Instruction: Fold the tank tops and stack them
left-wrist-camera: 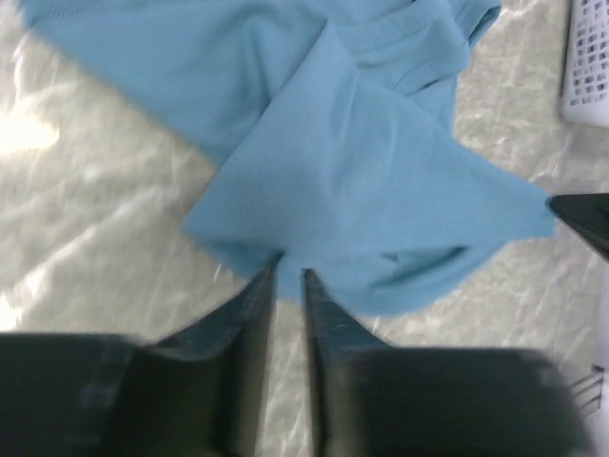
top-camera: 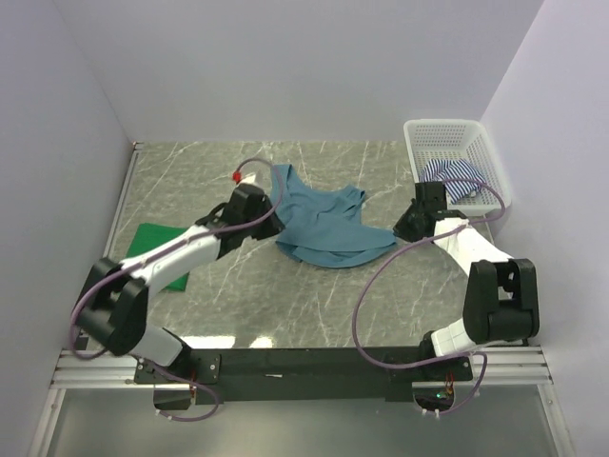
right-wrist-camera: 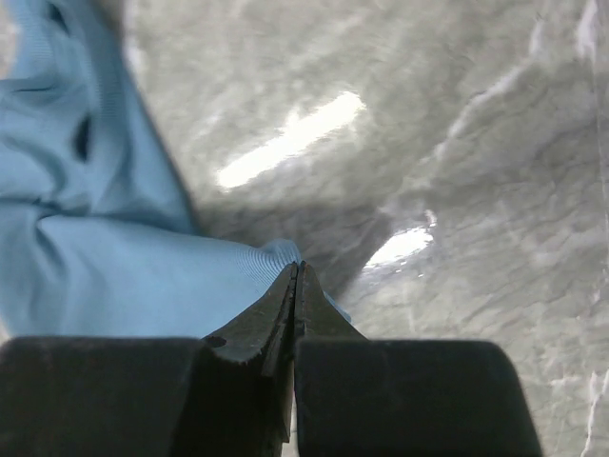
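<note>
A dusty teal-blue tank top (top-camera: pixel 324 227) lies rumpled in the middle of the table. My left gripper (top-camera: pixel 274 221) is at its left edge. In the left wrist view the left gripper (left-wrist-camera: pixel 287 274) is open by a narrow gap, and the teal fabric (left-wrist-camera: pixel 362 162) begins right at its tips. My right gripper (top-camera: pixel 402 231) is at the top's right corner. The right wrist view shows this gripper (right-wrist-camera: pixel 298 268) shut on the ribbed hem of the teal top (right-wrist-camera: pixel 114 267). A bright green tank top (top-camera: pixel 157 249) lies flat at the left, partly under the left arm. The striped tank top (top-camera: pixel 455 175) sits in the basket.
The white mesh basket (top-camera: pixel 442 125) stands at the back right, against the right wall; its corner (left-wrist-camera: pixel 588 67) shows in the left wrist view. White walls close the table on the left, back and right. Purple cables loop off both arms.
</note>
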### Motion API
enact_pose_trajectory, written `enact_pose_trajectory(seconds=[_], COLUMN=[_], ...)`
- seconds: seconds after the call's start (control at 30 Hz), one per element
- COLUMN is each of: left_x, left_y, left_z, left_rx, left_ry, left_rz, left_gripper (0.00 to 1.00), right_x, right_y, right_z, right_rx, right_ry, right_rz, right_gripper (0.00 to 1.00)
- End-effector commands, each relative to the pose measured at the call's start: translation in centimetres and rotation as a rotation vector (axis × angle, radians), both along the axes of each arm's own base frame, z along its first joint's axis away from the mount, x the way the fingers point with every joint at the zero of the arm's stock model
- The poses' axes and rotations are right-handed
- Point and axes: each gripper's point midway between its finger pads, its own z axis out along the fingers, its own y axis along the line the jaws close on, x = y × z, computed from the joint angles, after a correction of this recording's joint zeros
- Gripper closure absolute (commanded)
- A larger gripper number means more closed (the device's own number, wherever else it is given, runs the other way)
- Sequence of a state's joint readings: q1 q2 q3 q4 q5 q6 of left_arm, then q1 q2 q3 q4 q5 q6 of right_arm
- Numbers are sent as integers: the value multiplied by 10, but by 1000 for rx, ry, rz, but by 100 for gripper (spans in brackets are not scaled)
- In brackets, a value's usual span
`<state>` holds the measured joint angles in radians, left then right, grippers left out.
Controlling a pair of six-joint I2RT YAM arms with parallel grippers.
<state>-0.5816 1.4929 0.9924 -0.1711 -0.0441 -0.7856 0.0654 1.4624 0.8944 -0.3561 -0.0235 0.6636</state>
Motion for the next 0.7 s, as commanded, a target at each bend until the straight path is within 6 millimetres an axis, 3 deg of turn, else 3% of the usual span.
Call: enact_pose_trajectory(seconds=[0.0,0.03,0.13,0.33,0.47,0.5,0.67], left_x=[-13,-21,-31,-23,-19,-19,-16], left_y=[7,12,15,2,-1,-1,-6], left_z=[4,-12,-32,-51,-71,-79,-97], left_rx=[-87,-102,-148,-169,-132,-117,-110], left_ry=[-28,-1,39,71,118,132,179], left_rz=[68,98,136,216,271,280,337], left_gripper=[80,80,76,59,56,56,55], right_x=[16,17,17,18,17,18,18], right_y=[2,0,-6,-15,-12,-21,-23], right_z=[8,6,4,4,1,0,2], right_rx=[21,18,13,11,28,28,40], right_ry=[-75,-75,-71,-71,-68,-67,-75], right_rz=[18,15,5,-11,5,-20,-18], right_gripper=[100,100,100,100,100,100,100])
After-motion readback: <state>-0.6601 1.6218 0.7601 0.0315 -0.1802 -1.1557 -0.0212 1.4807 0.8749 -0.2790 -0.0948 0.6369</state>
